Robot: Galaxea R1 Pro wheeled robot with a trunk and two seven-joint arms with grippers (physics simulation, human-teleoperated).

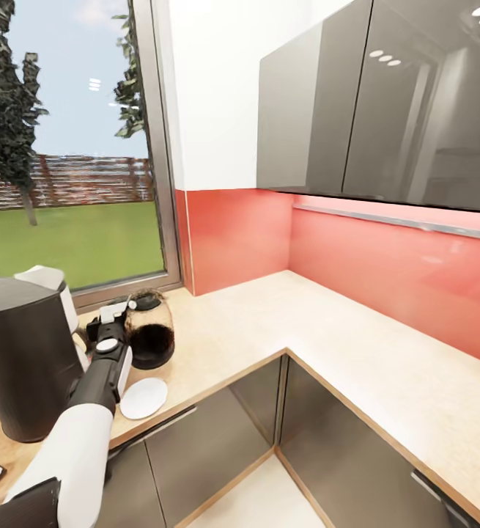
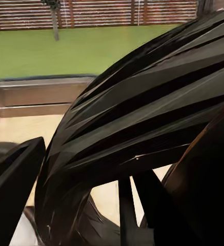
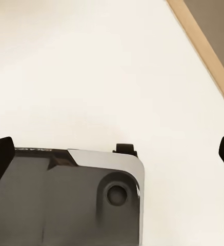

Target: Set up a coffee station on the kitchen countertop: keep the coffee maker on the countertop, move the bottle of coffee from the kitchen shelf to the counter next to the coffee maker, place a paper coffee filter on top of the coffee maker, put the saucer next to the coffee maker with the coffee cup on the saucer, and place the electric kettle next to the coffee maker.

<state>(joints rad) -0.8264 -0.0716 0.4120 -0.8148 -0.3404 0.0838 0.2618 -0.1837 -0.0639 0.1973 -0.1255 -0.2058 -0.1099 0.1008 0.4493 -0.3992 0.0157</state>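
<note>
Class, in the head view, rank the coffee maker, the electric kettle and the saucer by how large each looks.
1. Coffee maker, largest, though nearest the camera.
2. Electric kettle.
3. Saucer, smallest.

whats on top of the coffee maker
Nothing that can be made out; the white shape that peeks up behind the coffee maker top is part of its own casing.

From the head we looked down and forward over the corner of the kitchen countertop (image 1: 357,345), with the window (image 1: 64,147) at left. Our left wrist camera sat very close against the electric kettle (image 1: 150,330), apparently its dark handle (image 2: 142,133), facing the same window and lawn. Our right wrist camera pointed down at pale floor (image 3: 91,66), above the robot's base (image 3: 65,200).
</note>
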